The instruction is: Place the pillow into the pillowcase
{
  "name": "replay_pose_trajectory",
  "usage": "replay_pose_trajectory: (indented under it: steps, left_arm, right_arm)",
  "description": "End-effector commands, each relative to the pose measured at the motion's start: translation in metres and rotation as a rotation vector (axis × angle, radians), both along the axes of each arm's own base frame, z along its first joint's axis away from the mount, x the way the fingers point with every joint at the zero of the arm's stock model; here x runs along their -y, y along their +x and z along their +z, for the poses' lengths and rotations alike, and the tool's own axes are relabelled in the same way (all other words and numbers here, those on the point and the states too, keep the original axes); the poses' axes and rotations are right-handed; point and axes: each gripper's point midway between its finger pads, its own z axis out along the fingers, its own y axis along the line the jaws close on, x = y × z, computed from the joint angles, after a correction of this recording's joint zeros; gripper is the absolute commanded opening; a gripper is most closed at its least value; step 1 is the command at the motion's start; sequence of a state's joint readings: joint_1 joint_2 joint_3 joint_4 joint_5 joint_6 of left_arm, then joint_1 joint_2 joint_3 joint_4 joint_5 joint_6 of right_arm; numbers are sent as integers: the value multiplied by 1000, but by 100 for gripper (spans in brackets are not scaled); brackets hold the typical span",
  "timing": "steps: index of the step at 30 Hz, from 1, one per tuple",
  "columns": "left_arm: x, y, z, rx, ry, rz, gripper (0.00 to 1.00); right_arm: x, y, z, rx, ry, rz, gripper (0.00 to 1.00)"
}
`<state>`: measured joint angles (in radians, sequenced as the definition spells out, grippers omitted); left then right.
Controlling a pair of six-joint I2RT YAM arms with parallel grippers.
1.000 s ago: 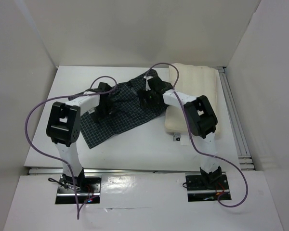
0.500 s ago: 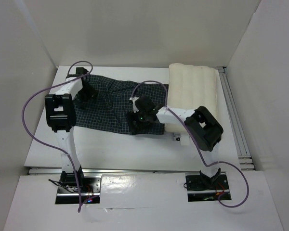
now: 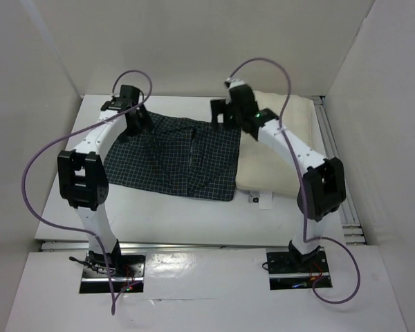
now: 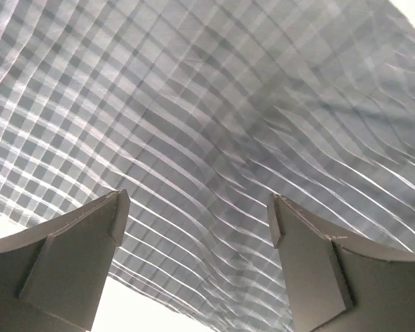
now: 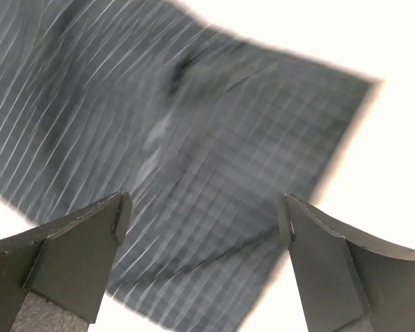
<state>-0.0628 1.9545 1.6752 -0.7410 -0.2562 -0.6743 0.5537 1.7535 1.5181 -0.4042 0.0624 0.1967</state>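
Note:
The dark navy checked pillowcase (image 3: 173, 159) lies spread out and nearly flat in the middle of the white table (image 3: 166, 214). The cream pillow (image 3: 301, 121) lies along its right edge, partly under my right arm. My left gripper (image 3: 135, 119) hovers open over the pillowcase's far left corner. In the left wrist view the checked cloth (image 4: 214, 117) fills the space below the open gripper (image 4: 197, 207). My right gripper (image 3: 225, 114) stands open above the far right corner. In its wrist view the pillowcase (image 5: 194, 138) is blurred below the gripper (image 5: 202, 207), and nothing is held.
A small white tag (image 3: 256, 199) lies by the pillow's near edge. A metal rail (image 3: 337, 169) runs along the table's right side. White walls close in the left, back and right. Purple cables (image 3: 41, 166) loop above both arms.
The pillowcase went from bunched in the middle to spread out wide. Both grippers have moved to its far edge, the left to the far left corner, the right up to the far right corner.

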Motion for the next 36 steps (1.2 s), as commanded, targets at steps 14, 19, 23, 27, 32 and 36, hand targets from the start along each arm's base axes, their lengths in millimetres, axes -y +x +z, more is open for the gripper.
replay_pose_trajectory:
  steps: [14, 19, 23, 27, 32, 36]
  left_arm:
    - [109, -29, 38, 123, -90, -383, 100]
    - [121, -26, 29, 99, -120, -411, 100]
    - [120, -23, 23, 88, -111, -406, 100]
    - [122, -23, 23, 87, -121, -411, 100]
    - [127, -18, 25, 105, -137, -422, 100]
    - [130, -12, 24, 112, -146, -427, 100]
  right_arm:
    - [186, 248, -78, 104, -159, -481, 100]
    - [179, 241, -130, 6, -167, -379, 100]
    - [167, 206, -184, -133, -272, -329, 100]
    - [177, 195, -175, -139, -331, -385, 100]
    - [174, 188, -98, -80, -190, -367, 100]
    - [174, 178, -69, -71, -188, -353, 100]
